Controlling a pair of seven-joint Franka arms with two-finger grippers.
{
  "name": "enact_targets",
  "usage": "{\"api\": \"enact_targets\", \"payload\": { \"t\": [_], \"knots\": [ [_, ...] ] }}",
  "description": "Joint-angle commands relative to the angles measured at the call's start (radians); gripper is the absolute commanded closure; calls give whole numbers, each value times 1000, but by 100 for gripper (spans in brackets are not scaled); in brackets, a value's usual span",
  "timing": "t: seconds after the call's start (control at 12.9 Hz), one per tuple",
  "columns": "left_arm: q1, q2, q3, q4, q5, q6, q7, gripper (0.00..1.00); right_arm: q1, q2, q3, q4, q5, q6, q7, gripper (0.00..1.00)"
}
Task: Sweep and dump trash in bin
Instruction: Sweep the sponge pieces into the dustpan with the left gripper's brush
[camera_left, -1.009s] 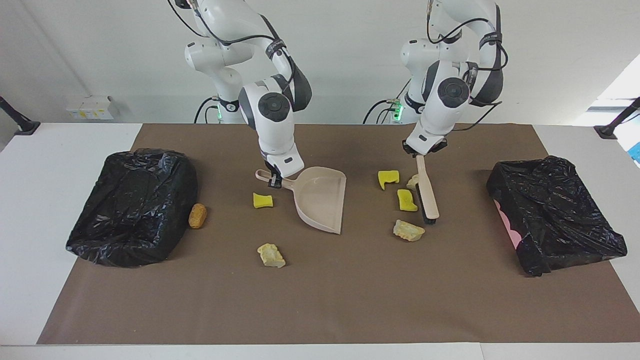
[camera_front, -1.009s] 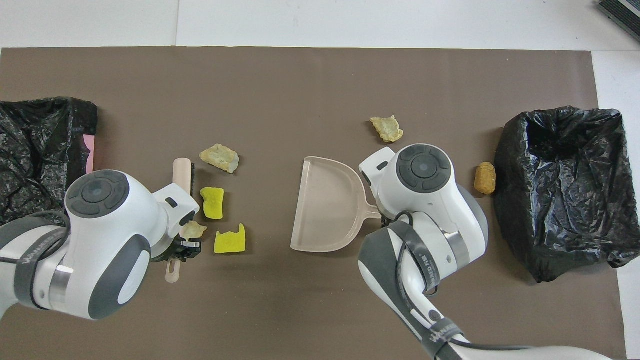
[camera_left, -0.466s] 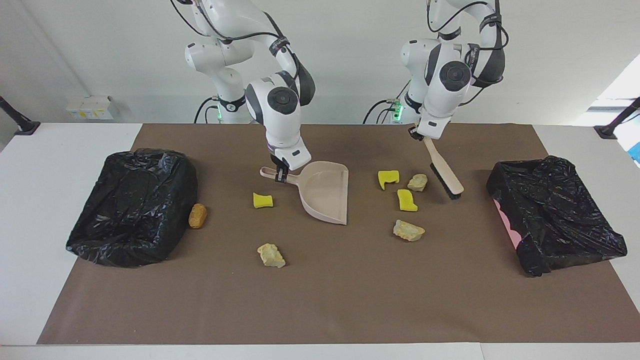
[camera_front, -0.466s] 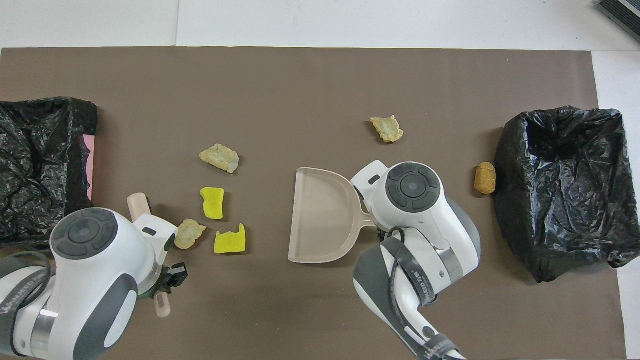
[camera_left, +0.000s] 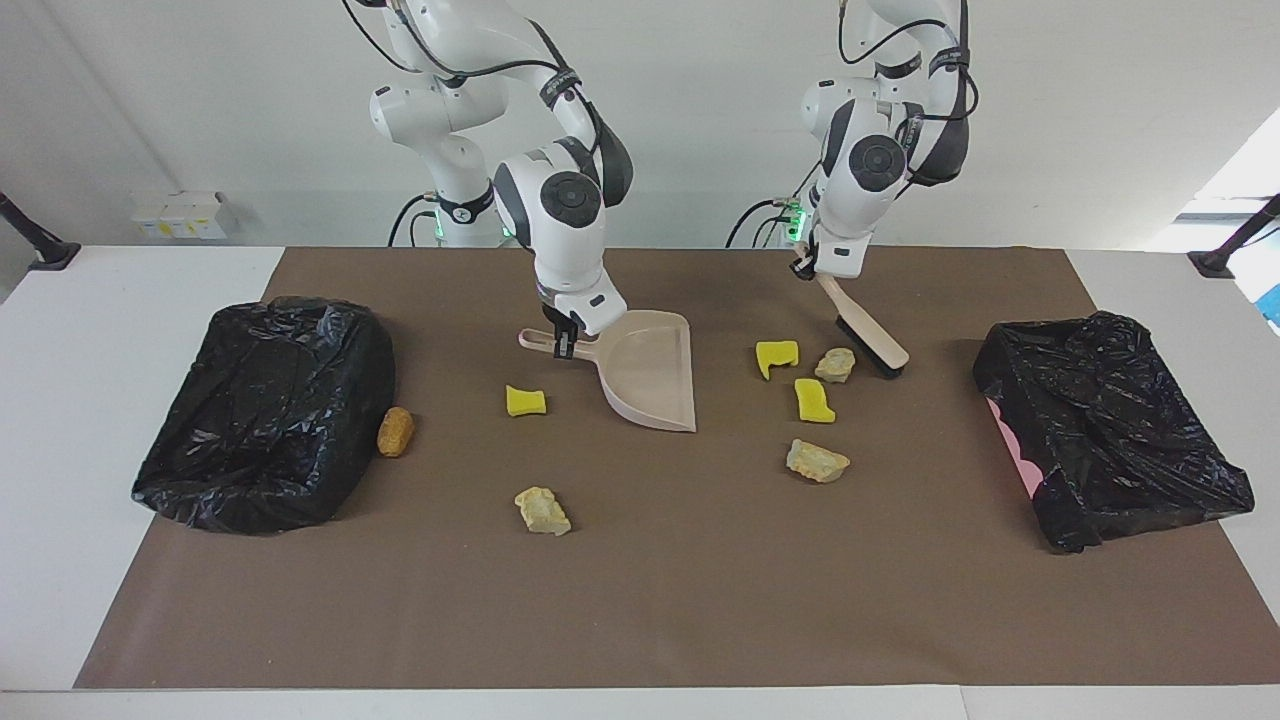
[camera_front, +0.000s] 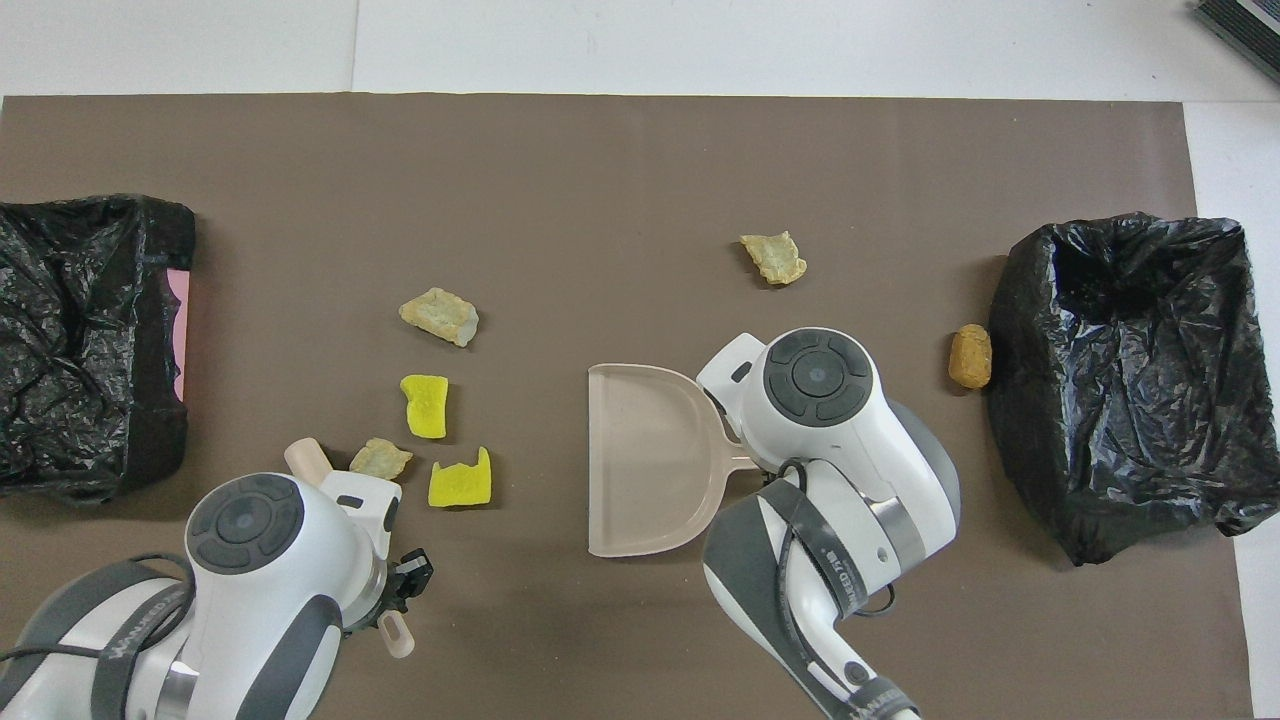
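Observation:
My right gripper (camera_left: 562, 345) is shut on the handle of the beige dustpan (camera_left: 650, 378), which is tilted with its mouth toward the left arm's end of the table. My left gripper (camera_left: 812, 272) is shut on the handle of the beige brush (camera_left: 868, 338). The brush slants down, its black bristles low beside a beige lump (camera_left: 835, 364). Several pieces of trash lie on the brown mat: yellow chunks (camera_left: 777, 357) (camera_left: 814, 399) (camera_left: 525, 401), beige lumps (camera_left: 817, 461) (camera_left: 542, 510) and an orange-brown lump (camera_left: 395, 431). The dustpan (camera_front: 650, 460) holds nothing in the overhead view.
A black-bagged bin (camera_left: 265, 410) stands at the right arm's end of the table, with the orange-brown lump (camera_front: 970, 356) beside it. A second black-bagged bin (camera_left: 1110, 430) stands at the left arm's end. The brown mat (camera_left: 700, 600) is bare toward the table's front edge.
The left gripper drew the brush back toward the robots, away from the pieces. The right gripper pulled the dustpan slightly nearer to the robots.

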Motion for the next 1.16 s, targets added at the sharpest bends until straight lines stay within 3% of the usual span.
{"api": "enact_targets", "payload": {
  "t": [0.0, 0.16, 0.39, 0.62, 0.85, 1.09],
  "knots": [
    [-16, 41, -74, -9, -44, 125, -1, 100, -2, -28, 4, -21, -10, -15, -30, 100],
    [-19, 97, -114, 1, -45, 217, 60, 100, 7, -28, 4, -21, -9, -15, 1, 100],
    [-19, 123, -134, 38, -45, 251, 240, 100, 16, -16, 5, -23, -5, 0, 42, 100],
    [-15, 154, -212, 77, -45, 314, 258, 100, 49, 1, 5, -21, -4, 25, 105, 100],
    [-16, 160, -304, 104, -154, 313, 321, 100, 50, 3, 5, -21, -4, 25, 109, 100],
    [-18, 163, -317, 136, -240, 239, 457, 100, 52, 1, 4, -21, -4, 17, 113, 100]
  ]
}}
